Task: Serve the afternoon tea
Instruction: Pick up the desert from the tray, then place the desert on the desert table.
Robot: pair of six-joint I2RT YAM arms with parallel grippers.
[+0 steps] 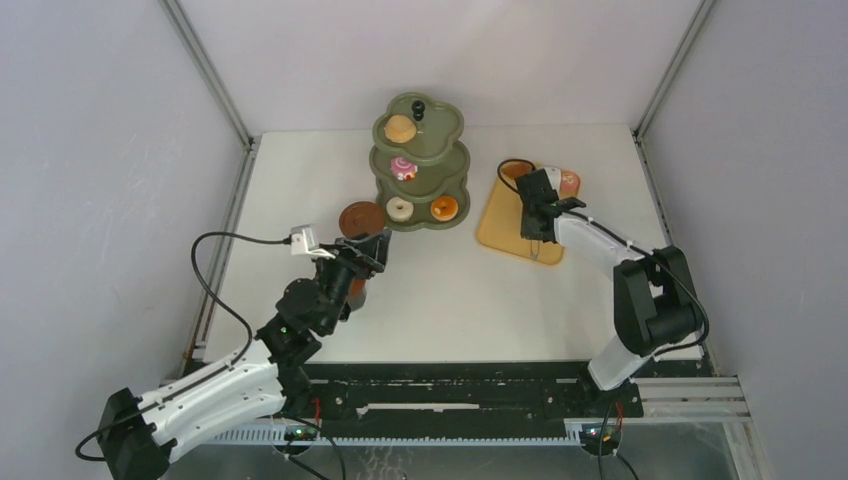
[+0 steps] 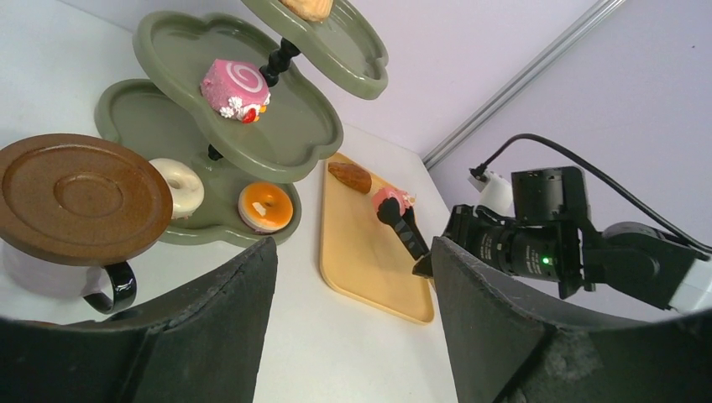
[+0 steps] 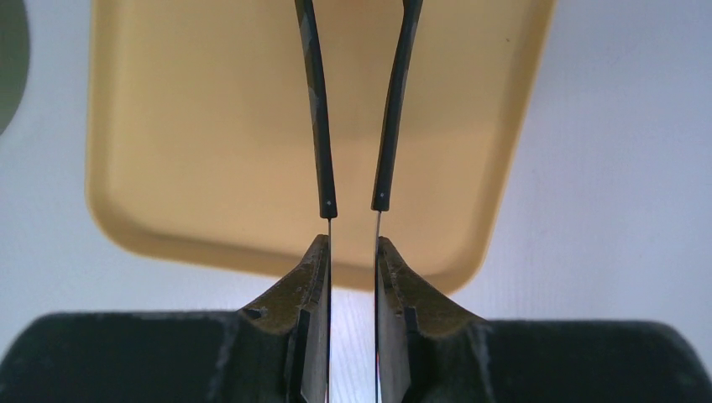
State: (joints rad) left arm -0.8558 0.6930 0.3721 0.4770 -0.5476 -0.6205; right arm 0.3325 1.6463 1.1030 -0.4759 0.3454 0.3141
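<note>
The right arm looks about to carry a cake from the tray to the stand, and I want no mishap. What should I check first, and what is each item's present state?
1. Right fingers clamped on the black tongs: ok.
2. Tongs actually gripping the pink cake on the tray: cannot tell, the contact is hidden.
3. Brown bun lying apart from the tongs: ok.
4. Bare space on the middle tier of the stand: ok.
5. Left fingers open, holding nothing, away from the tray: ok.
</note>
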